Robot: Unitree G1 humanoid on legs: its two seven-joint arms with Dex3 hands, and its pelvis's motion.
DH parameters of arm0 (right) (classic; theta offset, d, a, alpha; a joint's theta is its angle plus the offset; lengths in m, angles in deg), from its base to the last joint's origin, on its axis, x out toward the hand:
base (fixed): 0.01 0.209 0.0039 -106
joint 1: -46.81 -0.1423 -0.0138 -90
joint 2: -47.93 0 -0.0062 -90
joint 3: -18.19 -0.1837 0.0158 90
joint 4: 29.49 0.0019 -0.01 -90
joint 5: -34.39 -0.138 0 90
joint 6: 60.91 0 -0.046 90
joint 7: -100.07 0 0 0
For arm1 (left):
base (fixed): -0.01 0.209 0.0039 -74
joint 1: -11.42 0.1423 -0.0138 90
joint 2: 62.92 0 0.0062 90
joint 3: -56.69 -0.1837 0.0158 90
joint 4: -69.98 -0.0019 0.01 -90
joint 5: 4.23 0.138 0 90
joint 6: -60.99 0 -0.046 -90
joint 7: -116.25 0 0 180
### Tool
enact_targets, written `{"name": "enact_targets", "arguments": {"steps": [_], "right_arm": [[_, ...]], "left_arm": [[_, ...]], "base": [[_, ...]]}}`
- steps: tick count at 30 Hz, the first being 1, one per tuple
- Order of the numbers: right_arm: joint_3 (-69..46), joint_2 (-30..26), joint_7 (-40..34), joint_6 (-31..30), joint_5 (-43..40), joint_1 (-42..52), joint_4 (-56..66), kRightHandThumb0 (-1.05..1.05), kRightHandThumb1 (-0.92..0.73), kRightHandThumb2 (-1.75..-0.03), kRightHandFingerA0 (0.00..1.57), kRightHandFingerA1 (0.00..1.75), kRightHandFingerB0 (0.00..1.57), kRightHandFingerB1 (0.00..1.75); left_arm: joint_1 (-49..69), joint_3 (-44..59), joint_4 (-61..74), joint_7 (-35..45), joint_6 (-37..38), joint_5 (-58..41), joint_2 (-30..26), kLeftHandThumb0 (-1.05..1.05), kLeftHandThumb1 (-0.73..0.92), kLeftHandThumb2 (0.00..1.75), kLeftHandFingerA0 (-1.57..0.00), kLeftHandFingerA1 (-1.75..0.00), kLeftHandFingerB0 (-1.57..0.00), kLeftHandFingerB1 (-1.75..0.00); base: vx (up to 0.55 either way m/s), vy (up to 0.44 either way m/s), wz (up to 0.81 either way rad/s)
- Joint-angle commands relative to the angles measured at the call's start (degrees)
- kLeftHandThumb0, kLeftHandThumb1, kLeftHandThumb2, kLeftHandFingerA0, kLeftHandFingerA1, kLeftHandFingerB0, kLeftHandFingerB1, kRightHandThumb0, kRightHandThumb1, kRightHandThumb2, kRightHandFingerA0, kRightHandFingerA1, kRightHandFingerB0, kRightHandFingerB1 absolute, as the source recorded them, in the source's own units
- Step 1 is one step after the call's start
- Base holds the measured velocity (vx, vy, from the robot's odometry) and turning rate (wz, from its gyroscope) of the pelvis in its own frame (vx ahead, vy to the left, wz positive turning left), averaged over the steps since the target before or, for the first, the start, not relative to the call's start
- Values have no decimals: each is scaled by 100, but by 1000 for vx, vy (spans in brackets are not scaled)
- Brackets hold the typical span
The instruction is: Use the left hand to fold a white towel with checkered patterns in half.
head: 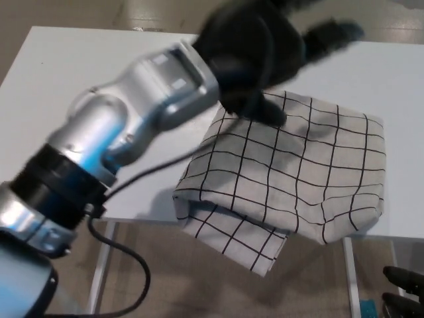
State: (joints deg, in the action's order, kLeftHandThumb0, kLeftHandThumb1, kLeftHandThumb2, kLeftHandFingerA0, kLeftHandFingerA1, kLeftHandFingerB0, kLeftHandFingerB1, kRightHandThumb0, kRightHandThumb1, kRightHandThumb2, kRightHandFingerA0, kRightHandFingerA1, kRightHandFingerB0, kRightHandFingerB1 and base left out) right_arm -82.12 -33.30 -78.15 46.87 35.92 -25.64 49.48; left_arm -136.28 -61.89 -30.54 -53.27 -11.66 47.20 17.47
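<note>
Hovering above one folded checkered towel [291,175] on white table [86,99]: left hand [255,53], blurred, fingers spread, empty.

Nothing readable anywhere as far as I can tell, no text, labels, brand marks or numbers on the towel [291,179], the table [86,93] or the arm.

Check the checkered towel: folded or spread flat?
Folded. The towel lies doubled on the table, a lower layer showing beneath its near edge; the left hand is off it.
</note>
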Motion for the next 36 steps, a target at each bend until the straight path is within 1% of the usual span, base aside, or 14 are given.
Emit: {"name": "enact_targets", "arguments": {"steps": [1, 2, 3, 4, 5, 7, 8, 14, 17, 24, 26, 27, 34, 36], "right_arm": [[-182, -77, 448, -191, -603, 373, 41, -32, -64, -59, 49, 49, 53, 48], [-180, -86, 455, -193, -594, 395, 58, -32, -64, -59, 49, 49, 53, 48], [-199, -98, 439, -247, -593, 416, 121, -33, -65, -59, 48, 49, 52, 48], [-230, -124, 431, -314, -599, 449, 189, -33, -65, -59, 47, 49, 52, 48], [-281, -154, 415, -400, -615, 480, 264, -33, -65, -59, 47, 49, 52, 48], [-324, -175, 394, -411, -617, 477, 279, -33, -65, -59, 47, 49, 52, 48], [-366, -196, 368, -419, -611, 475, 302, -34, -65, -59, 47, 49, 52, 48], [-558, -223, 277, -785, -760, 482, 564, -32, -64, -59, 48, 50, 52, 48], [-662, -166, 209, -909, -887, 530, 667, -30, -64, -59, 49, 53, 52, 50], [-742, -60, 172, -448, -842, 772, 526, -27, -64, -59, 49, 54, 52, 50], [-740, -16, 233, -430, -916, 883, 564, -27, -64, -59, 49, 54, 52, 51], [-719, 3, 236, -394, -890, 947, 576, -27, -64, -59, 50, 54, 52, 51], [-591, 20, 294, -298, -687, 1403, 781, -28, -64, -59, 51, 52, 53, 48], [-609, 91, 329, 292, -760, 1219, 250, -26, -62, -58, 55, 53, 54, 50]], "left_arm": [[1083, 3331, 2936, 1972, -1137, -4612, -1199, -80, 51, 93, -3, -20, -3, -35], [1221, 3497, 3086, 2010, -1169, -4738, -1255, -80, 51, 93, -3, -20, -3, -35], [1646, 4013, 3400, 2149, -1208, -5135, -1382, -81, 63, 60, -10, -25, -16, -30], [2111, 4533, 3712, 2322, -1294, -5591, -1468, -38, 25, 89, 0, -49, 0, -47], [2770, 5249, 4126, 2606, -1516, -6363, -1560, -37, 24, 88, 0, -49, 0, -46], [3192, 5671, 4271, 2876, -1762, -7105, -1585, -37, 24, 88, 0, -49, -1, -46], [3637, 6048, 4324, 3151, -1916, -7820, -1618, -77, 48, 79, -8, -37, -17, -39], [5762, 7179, 4090, 4429, -2341, -9247, -1383, -73, 46, 77, -14, -40, -24, -40], [6819, 7532, 3425, 5497, -2826, -9750, -1113, -74, 63, 60, -39, -39, -61, -40], [7615, 6587, 2177, 7367, -3930, -9709, -1250, -70, 64, 60, -81, -54, -88, -52], [7854, 6028, 2051, 7656, -4256, -9575, -1367, -71, 53, 90, -92, -72, -89, -67], [7946, 5832, 2002, 7729, -4348, -9488, -1426, -66, 61, 59, -109, -68, -95, -58], [8422, 4719, 1714, 7225, -4143, -8635, -1208, -63, 57, 58, -114, -78, -102, -66], [8574, 4622, 1538, 6601, -3519, -8259, -748, -64, 48, 81, -120, -113, -106, -86]], "base": [[0, 0, 0], [0, 0, 0], [0, 0, 0], [0, 0, 0], [0, 0, 0], [0, 0, 0], [0, 0, 0], [0, 0, 0], [0, 0, 0], [0, 0, 0], [0, 0, 0], [0, 0, 0], [0, 0, 0], [0, 0, 0]]}}
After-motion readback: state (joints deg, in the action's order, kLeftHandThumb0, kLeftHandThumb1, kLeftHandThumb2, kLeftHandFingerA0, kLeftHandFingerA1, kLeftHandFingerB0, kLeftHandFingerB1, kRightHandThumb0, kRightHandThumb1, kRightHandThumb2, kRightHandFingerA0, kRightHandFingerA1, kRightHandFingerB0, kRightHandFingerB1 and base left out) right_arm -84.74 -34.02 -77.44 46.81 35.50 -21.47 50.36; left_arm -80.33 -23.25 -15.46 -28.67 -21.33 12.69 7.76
